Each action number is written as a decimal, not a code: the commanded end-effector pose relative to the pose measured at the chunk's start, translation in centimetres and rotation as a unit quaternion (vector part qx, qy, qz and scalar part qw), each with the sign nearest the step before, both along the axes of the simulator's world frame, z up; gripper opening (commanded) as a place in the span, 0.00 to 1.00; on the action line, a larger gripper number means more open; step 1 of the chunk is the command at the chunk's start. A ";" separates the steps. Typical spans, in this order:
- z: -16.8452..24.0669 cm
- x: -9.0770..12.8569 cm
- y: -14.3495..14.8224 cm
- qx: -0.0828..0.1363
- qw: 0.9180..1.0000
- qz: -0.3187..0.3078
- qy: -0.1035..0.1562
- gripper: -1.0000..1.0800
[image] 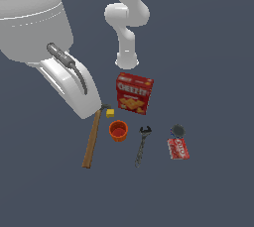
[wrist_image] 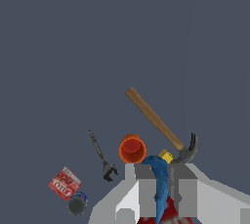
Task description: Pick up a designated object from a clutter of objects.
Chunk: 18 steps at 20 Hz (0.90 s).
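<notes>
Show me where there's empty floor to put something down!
Bare floor lies below the hammer, wrench and small red box in the exterior view, and toward that view's right of the Cheez-It box. It's crowded between the orange cup, yellow cube and hammer head.

Hammer (image: pixel 93 141) handle looks wooden, matt; wrench (image: pixel 142 145) dark metal; Cheez-It box (image: pixel 134 93) printed cardboard
</notes>
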State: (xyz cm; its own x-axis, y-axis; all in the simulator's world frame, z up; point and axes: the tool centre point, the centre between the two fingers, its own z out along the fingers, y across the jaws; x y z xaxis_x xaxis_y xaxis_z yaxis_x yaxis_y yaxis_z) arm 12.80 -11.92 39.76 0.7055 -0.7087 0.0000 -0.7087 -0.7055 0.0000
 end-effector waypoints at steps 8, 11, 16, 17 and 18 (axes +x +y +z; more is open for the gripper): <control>0.5 0.5 -0.2 0.000 1.000 0.000 0.000 0.00; 0.9 0.9 -0.4 0.000 1.000 0.000 0.000 0.00; 1.4 1.4 -0.6 0.000 1.000 0.000 0.000 0.00; 1.4 1.5 -0.7 0.000 1.000 0.000 0.000 0.00; 1.5 1.5 -0.7 0.000 1.000 0.000 0.000 0.00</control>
State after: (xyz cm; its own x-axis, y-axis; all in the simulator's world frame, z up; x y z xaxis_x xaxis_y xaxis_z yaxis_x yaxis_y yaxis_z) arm 14.22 -12.56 41.11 0.7057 -0.7085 -0.0002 -0.7085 -0.7057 0.0002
